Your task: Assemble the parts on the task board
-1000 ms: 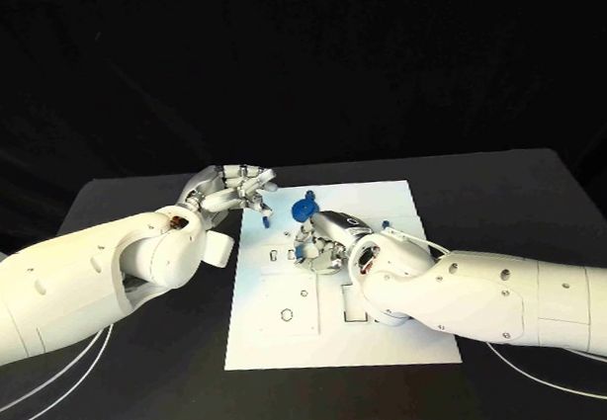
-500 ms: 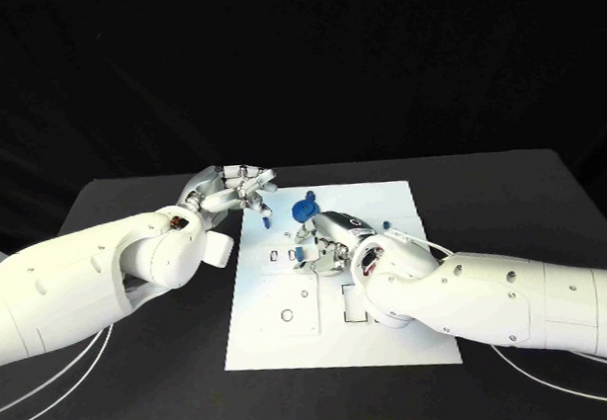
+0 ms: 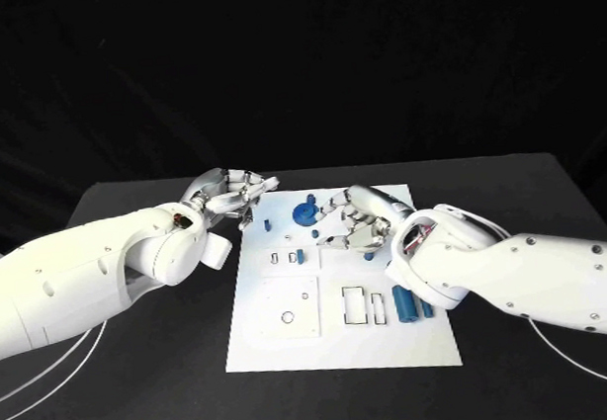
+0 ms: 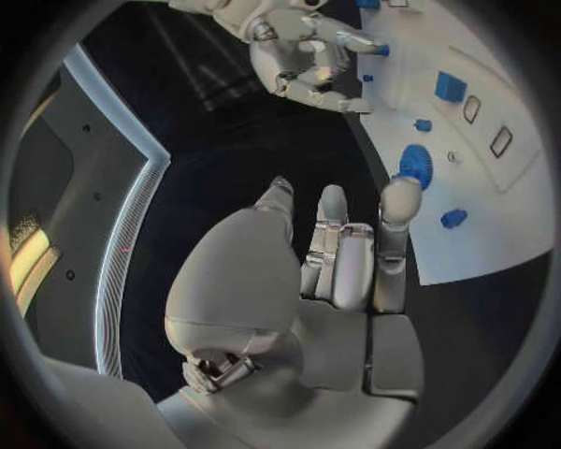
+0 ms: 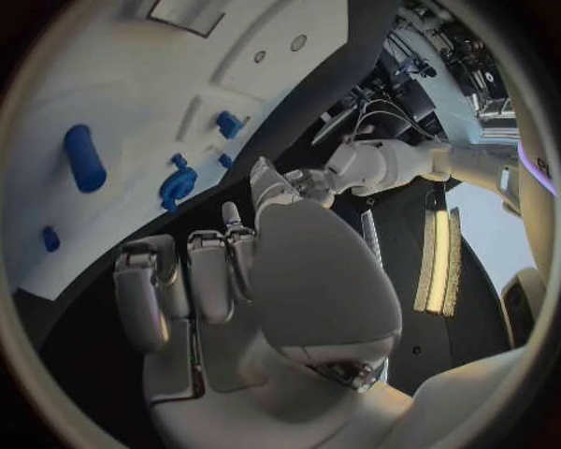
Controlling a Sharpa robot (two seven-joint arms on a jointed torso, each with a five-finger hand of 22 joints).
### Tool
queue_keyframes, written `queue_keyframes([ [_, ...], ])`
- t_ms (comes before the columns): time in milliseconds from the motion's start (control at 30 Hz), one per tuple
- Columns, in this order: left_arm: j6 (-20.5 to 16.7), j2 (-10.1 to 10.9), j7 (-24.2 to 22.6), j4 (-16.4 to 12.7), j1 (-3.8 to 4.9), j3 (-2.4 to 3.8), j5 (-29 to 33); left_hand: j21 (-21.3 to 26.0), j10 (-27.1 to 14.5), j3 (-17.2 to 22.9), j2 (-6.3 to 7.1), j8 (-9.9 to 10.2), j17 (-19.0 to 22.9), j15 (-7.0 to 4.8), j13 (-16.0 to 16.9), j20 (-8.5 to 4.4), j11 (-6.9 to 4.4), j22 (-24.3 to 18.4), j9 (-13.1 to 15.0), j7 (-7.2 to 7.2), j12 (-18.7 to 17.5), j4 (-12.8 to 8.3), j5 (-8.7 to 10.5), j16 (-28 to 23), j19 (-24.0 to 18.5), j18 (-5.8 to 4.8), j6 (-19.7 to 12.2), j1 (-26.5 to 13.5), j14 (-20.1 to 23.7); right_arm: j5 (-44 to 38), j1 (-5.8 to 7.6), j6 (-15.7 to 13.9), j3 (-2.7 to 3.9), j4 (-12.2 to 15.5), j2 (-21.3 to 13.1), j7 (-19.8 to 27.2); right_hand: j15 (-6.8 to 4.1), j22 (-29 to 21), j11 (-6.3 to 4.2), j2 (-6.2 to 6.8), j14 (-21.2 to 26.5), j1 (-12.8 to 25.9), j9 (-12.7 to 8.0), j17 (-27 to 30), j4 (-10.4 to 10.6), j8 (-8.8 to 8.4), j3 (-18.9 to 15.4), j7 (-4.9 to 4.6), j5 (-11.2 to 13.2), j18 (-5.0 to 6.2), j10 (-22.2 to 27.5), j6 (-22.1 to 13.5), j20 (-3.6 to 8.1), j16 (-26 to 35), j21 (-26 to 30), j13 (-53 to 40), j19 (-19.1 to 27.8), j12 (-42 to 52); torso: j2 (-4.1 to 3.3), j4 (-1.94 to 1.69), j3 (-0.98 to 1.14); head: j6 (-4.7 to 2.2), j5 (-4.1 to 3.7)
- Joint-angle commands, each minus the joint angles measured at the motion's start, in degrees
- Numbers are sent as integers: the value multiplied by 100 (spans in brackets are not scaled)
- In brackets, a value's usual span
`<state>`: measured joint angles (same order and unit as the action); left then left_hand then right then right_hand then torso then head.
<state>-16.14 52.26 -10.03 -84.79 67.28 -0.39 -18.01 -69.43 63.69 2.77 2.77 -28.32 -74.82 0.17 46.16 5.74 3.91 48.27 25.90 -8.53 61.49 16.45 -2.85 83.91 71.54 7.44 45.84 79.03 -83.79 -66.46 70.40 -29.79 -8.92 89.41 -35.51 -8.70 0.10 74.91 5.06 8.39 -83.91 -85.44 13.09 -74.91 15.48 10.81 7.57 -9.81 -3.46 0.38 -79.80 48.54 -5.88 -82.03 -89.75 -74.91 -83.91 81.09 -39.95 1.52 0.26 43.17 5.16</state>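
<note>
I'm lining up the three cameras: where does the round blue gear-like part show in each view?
Head view: the round blue gear part stands near the far edge of the task board, between the left hand and the right hand.
Left wrist view: the gear lies just beyond that hand's fingertips.
Right wrist view: the gear sits near the board's edge, beyond the fingers.
Shared landmark: the white board.

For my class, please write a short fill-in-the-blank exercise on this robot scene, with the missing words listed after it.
1. The task board is a flat plate whose colour is ____.
2. The round gear-like part on the board is ____ in colour.
3. The right hand hovers over the board holding ____.
4. The table under the board is ____.

Missing words: white; blue; nothing; black
</note>
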Motion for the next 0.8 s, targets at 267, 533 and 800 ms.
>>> queue_keyframes([
  [267, 1724, -344, 2738, 156, 534, 73, -2658, -681, 584, -58, -229, -103, -1016, -81, 1138, -73, -70, 1069, 66, 87, 943, 36, 3, 310, 417, -174, 89, -699, -442, 3026, 392, 883, 34, 234, -1008, 1590, 56, 1509, 13, 8, -157, 98, 13, -118, 76, 81, -40, -17, 5, -38, 154, 8, -62, 77, -25, -486, -609, -89, 124, 29, 0, 102, 84],
  [533, 2925, -736, 3778, 248, 783, 13, -4034, -854, 599, -185, -428, -507, -1094, -172, 1186, -152, -174, 1340, 496, 207, 972, 44, 1, 352, 497, -213, 163, -1144, -478, 3581, 465, 947, 41, -198, -1292, 1775, 70, 1509, 27, 39, -132, 280, 18, -100, 101, 127, -190, -28, 8, -38, 181, -21, -77, 83, -25, -473, -609, -85, 152, 55, 24, 157, 132],
  [800, 3293, -1060, 4222, 437, 859, -71, -4553, -866, 485, -397, -446, -655, -1038, -178, 1043, -150, -180, 1352, 756, 215, 856, 45, 4, 308, 468, -213, 39, -1387, -455, 3615, 483, 888, 44, -488, -1322, 1748, 71, 1509, 28, 38, -131, 282, 18, -98, 100, 128, -192, -29, 8, -38, 181, -21, -77, 85, -25, -472, -609, -85, 150, 47, 23, 162, 160],
])
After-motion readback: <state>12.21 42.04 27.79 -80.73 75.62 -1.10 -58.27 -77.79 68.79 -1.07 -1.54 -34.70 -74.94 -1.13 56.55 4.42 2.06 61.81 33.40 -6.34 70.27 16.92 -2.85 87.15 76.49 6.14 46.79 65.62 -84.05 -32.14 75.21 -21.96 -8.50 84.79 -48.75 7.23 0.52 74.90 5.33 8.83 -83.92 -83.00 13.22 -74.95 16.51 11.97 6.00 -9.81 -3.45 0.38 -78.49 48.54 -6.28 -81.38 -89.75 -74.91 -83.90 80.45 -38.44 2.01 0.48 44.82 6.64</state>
